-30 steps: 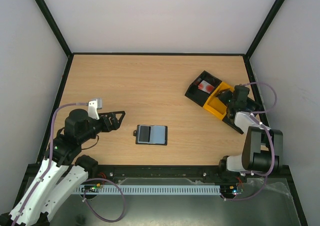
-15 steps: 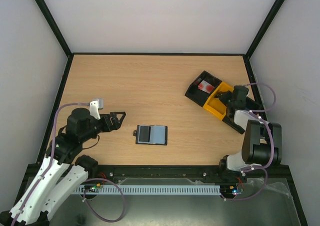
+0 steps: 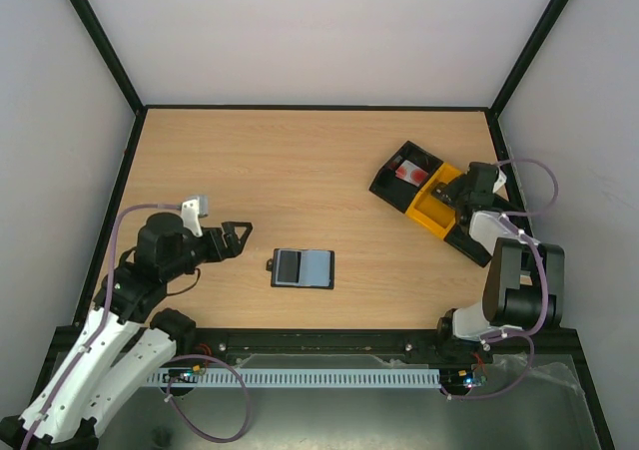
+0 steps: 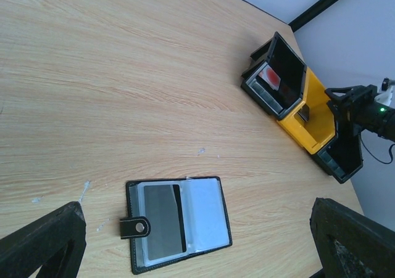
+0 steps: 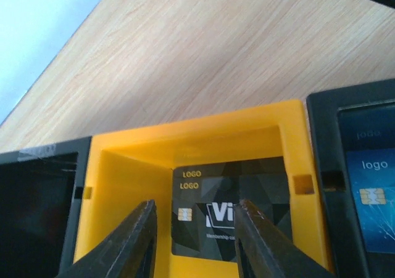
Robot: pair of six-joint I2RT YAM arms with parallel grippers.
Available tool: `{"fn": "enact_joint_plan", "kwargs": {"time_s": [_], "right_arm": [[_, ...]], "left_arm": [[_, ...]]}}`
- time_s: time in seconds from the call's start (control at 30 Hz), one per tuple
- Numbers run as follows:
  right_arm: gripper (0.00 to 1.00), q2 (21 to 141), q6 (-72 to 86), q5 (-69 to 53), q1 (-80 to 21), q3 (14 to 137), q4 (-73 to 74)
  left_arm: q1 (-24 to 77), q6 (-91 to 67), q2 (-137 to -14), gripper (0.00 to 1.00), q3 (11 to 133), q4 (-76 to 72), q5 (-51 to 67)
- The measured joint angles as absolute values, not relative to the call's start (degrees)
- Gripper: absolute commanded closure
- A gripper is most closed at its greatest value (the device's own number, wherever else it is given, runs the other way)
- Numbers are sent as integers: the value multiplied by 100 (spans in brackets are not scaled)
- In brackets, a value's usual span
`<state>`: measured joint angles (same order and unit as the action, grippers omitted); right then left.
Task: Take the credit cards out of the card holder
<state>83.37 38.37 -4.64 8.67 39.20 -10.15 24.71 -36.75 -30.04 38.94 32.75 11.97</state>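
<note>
The black card holder (image 3: 302, 267) lies open on the table near the front middle. In the left wrist view (image 4: 179, 222) its left panel holds a grey credit card (image 4: 162, 221) with a dark stripe, under the snap tab. Its right panel (image 4: 205, 213) is pale blue. My left gripper (image 3: 240, 235) is open and empty, to the left of the holder and above the table; its fingers (image 4: 43, 241) frame the holder. My right gripper (image 3: 461, 193) is open and empty over the tray's yellow compartment (image 5: 123, 185), its fingers (image 5: 133, 241) either side of a black chip card (image 5: 228, 210) lying there.
A black-and-yellow three-compartment tray (image 3: 439, 211) stands at the right. Its far black compartment holds a red-and-white object (image 3: 410, 172), and its near black compartment holds a blue card (image 5: 370, 192). Black-framed walls bound the table.
My right gripper has drawn back a little toward the far right over the tray. My left arm has shifted slightly. The card holder has not moved.
</note>
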Motion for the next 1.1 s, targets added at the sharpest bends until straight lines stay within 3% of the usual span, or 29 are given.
{"fn": "enact_joint_plan", "kwargs": {"time_s": [0.17,0.27,0.8,1.1], "right_arm": [[61,8324,3986,-438,867,4198,-738],[54,8213,4101,-567,867,4239,-537],[55,6934,4248,-2294,484,3793,204],[56,5701,4442,-2473,-670,3201,416]], "left_arm": [[2471,-3734,-3168,0,3894,3273,1245],[2471,-3780,-3350,0,3894,3264,1369],[2475,-4453,-4112,1,2834,1761,2318],[2630,-4740,-4727,10,2012,617,2460]]}}
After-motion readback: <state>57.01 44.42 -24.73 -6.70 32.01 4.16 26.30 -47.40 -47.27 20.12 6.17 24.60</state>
